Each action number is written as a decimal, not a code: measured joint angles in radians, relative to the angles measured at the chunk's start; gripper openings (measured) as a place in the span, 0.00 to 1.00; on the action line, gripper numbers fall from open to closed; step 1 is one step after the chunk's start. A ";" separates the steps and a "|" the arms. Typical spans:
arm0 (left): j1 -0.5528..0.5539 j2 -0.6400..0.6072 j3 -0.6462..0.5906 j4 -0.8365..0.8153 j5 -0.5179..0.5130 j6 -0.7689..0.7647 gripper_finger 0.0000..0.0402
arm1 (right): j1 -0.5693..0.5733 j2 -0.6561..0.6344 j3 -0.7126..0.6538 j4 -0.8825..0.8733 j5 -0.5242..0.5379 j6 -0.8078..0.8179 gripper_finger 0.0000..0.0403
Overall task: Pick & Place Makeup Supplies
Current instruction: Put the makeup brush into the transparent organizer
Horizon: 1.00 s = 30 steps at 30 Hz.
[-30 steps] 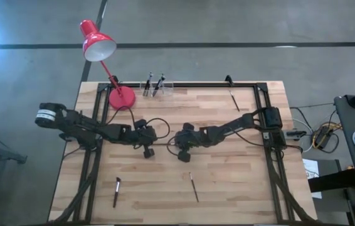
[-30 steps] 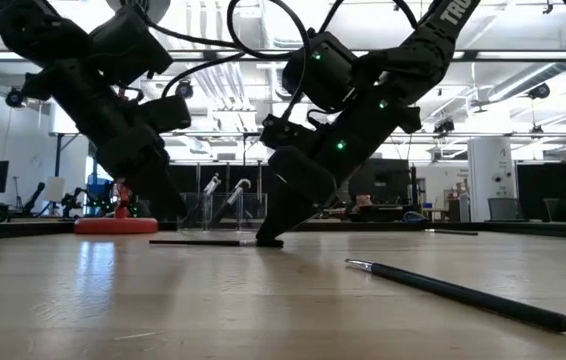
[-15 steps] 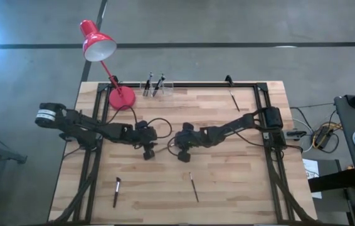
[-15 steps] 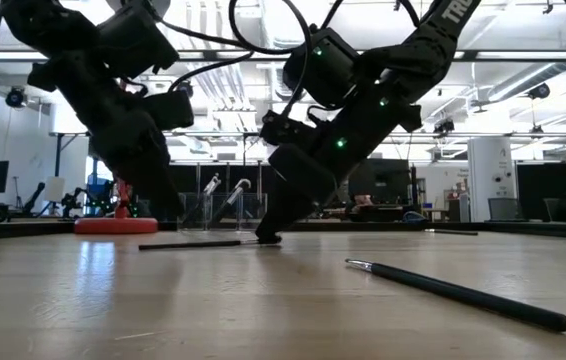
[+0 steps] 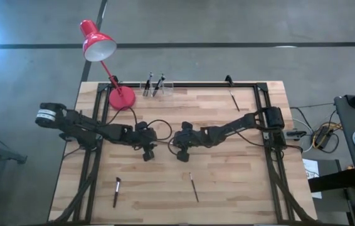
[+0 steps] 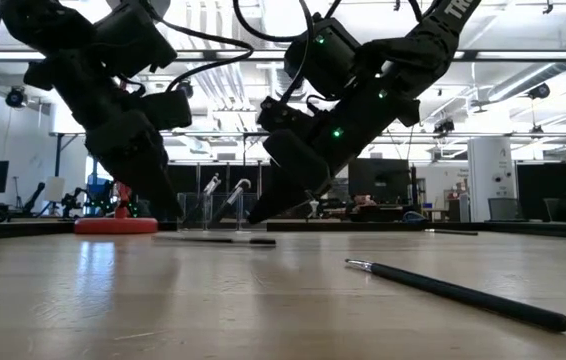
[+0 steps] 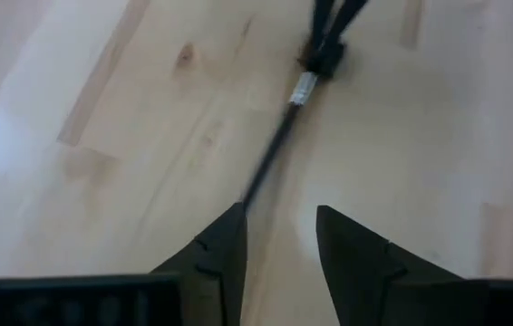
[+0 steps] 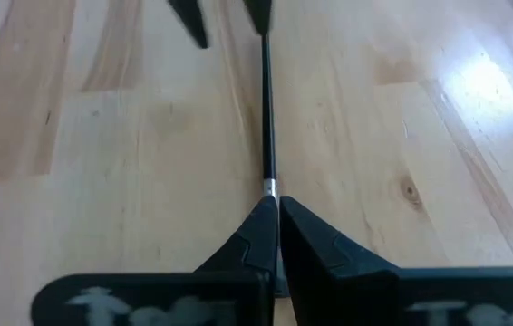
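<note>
Right wrist view, right claw (image 8: pixel 277 226) shut above makeup brush (image 8: pixel 266 127)

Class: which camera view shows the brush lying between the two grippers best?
The right wrist view: the brush runs full length from the shut right gripper toward the left gripper's open fingers. Left wrist view shows it blurred; low view edge-on; high view hides it.

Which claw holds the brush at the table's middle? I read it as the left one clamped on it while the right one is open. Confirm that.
Neither. The right claw is shut above the brush, as the right wrist view shows. The left claw is open, its fingers apart at the brush's other end, in the left wrist view.
</note>
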 joint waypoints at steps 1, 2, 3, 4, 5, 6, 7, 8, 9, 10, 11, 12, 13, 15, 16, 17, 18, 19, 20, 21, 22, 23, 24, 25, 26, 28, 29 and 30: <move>0.000 0.007 0.000 0.003 -0.013 0.004 0.31 | 0.002 0.000 0.000 0.000 0.000 -0.001 0.03; 0.000 0.014 0.000 0.006 -0.018 0.008 0.31 | 0.002 0.000 0.000 0.001 0.000 -0.002 0.03; 0.000 0.026 0.000 0.008 -0.021 0.015 0.31 | 0.002 0.000 0.000 0.002 0.000 -0.002 0.03; 0.000 0.041 0.000 0.020 -0.021 0.023 0.31 | 0.002 0.000 0.000 0.004 0.000 -0.002 0.03; 0.000 0.058 0.000 0.036 -0.021 0.032 0.31 | 0.002 0.000 0.000 0.006 0.000 -0.002 0.03; 0.000 0.076 0.000 0.051 -0.021 0.045 0.31 | 0.002 0.000 0.000 0.007 0.000 -0.003 0.03; 0.000 0.096 -0.001 0.071 -0.021 0.059 0.31 | 0.002 0.000 0.000 0.008 0.000 -0.004 0.03; 0.000 0.115 -0.001 0.095 -0.021 0.077 0.31 | 0.002 0.000 0.001 0.008 0.000 -0.004 0.03; 0.000 0.134 0.002 0.114 -0.022 0.097 0.31 | 0.003 0.000 0.000 0.008 0.000 -0.007 0.03; 0.000 0.148 0.007 0.123 -0.022 0.116 0.31 | 0.004 0.000 0.001 0.006 0.000 -0.008 0.03; 0.000 0.163 0.016 0.125 -0.023 0.131 0.31 | 0.006 -0.001 0.001 -0.003 0.000 -0.008 0.03; 0.000 0.175 0.027 0.128 -0.023 0.142 0.31 | 0.008 -0.006 0.001 -0.023 -0.001 -0.007 0.04; 0.000 0.183 0.036 0.132 -0.023 0.152 0.31 | 0.010 -0.014 0.001 -0.049 -0.001 -0.006 0.05; 0.000 0.195 0.050 0.130 -0.024 0.163 0.31 | 0.015 -0.031 0.001 -0.097 -0.002 -0.008 0.07; 0.000 0.198 0.056 0.130 -0.023 0.169 0.31 | 0.018 -0.040 0.001 -0.118 -0.001 -0.012 0.09; 0.000 0.200 0.060 0.130 -0.024 0.173 0.31 | 0.024 -0.044 0.001 -0.127 0.000 -0.023 0.11; 0.000 0.200 0.063 0.127 -0.024 0.176 0.31 | 0.031 -0.048 0.001 -0.133 0.000 -0.040 0.14; 0.000 0.200 0.066 0.127 -0.024 0.178 0.31 | 0.038 -0.050 0.001 -0.142 0.000 -0.057 0.16; 0.000 0.200 0.066 0.128 -0.024 0.178 0.31 | 0.046 -0.050 -0.001 -0.143 0.000 -0.071 0.19; 0.000 0.199 0.067 0.126 -0.023 0.178 0.31 | 0.053 -0.047 -0.001 -0.142 0.000 -0.087 0.21; 0.000 0.198 0.066 0.123 -0.024 0.178 0.31 | 0.059 -0.045 -0.001 -0.142 -0.002 -0.099 0.23; 0.000 0.197 0.066 0.123 -0.024 0.178 0.31 | 0.062 -0.042 -0.001 -0.143 -0.003 -0.111 0.25; 0.000 0.198 0.066 0.123 -0.023 0.178 0.31 | 0.063 -0.037 -0.001 -0.142 -0.002 -0.124 0.27; 0.001 0.198 0.066 0.120 -0.024 0.178 0.31 | 0.063 -0.030 -0.001 -0.137 0.003 -0.138 0.28; 0.001 0.198 0.066 0.116 -0.024 0.178 0.31 | 0.062 -0.025 -0.001 -0.133 0.016 -0.146 0.29; 0.001 0.200 0.065 0.113 -0.023 0.178 0.31 | 0.060 -0.011 -0.001 -0.133 0.054 -0.168 0.30; 0.001 0.200 0.065 0.112 -0.021 0.178 0.31 | 0.060 -0.007 -0.001 -0.131 0.068 -0.179 0.30; 0.001 0.200 0.065 0.107 -0.020 0.178 0.31 | 0.060 0.000 -0.001 -0.131 0.080 -0.190 0.30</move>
